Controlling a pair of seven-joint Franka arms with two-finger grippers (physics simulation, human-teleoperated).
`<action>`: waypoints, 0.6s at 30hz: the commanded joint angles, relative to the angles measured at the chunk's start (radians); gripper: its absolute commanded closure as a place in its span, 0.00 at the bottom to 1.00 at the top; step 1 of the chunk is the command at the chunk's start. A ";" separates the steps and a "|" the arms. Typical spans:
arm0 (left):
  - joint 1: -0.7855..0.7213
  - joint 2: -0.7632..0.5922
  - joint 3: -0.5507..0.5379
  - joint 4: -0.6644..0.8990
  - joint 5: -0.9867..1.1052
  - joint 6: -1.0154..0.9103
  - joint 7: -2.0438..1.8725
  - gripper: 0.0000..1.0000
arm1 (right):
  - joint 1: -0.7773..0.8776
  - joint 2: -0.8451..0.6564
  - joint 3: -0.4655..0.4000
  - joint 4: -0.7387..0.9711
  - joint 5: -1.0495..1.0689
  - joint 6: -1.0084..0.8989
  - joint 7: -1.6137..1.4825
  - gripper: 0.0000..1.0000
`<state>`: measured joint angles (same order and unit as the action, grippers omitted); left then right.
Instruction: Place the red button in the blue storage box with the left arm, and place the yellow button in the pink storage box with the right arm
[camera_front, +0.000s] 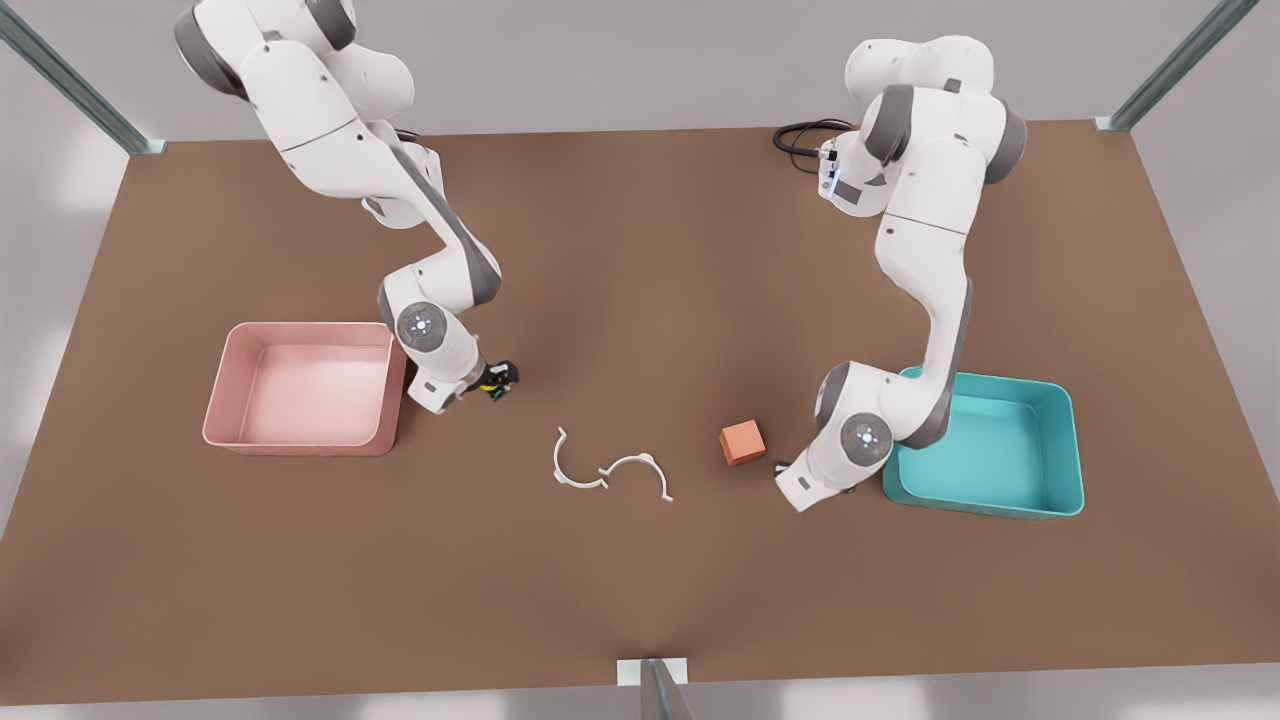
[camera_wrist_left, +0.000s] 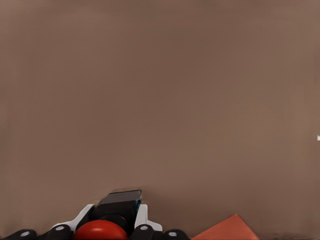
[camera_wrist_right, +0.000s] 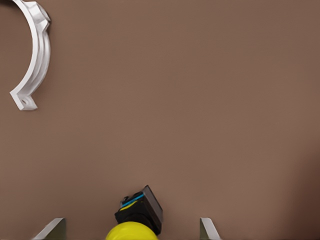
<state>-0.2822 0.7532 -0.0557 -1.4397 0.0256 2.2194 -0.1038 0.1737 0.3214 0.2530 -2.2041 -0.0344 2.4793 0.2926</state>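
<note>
Front view: right gripper (camera_front: 497, 381) straddles the yellow button (camera_wrist_right: 132, 231), fingers wide, beside the pink storage box (camera_front: 225, 400). Left gripper (camera_wrist_left: 102, 235) pinches the red button (camera_wrist_left: 100, 230) near the blue storage box (camera_front: 1070, 440).

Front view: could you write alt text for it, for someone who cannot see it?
Two white robot arms reach down over a brown table: one beside a pink box, its gripper at a yellow button, the other in front of a blue box. An orange cube and two white curved clips lie between.

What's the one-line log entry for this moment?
left gripper: at red button, beside blue storage box | right gripper: open around yellow button, beside pink storage box | both boxes empty
</note>
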 joint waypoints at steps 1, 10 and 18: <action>0.000 -0.060 -0.001 -0.001 -0.009 -0.153 0.024 0.55 | -0.003 0.004 0.000 -0.011 0.001 0.115 -0.009 0.00; 0.324 -0.252 0.014 -0.030 -0.001 -0.422 0.662 0.54 | -0.010 0.064 0.000 -0.032 -0.001 0.151 -0.009 0.00; 0.472 -0.163 0.022 -0.252 -0.010 -0.063 0.926 0.53 | -0.026 0.062 0.023 -0.068 -0.001 0.145 -0.050 0.00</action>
<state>0.1887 0.5796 -0.0344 -1.6836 0.0237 2.0167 0.3012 0.1472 0.3843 0.2712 -2.2724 -0.0370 2.6176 0.2782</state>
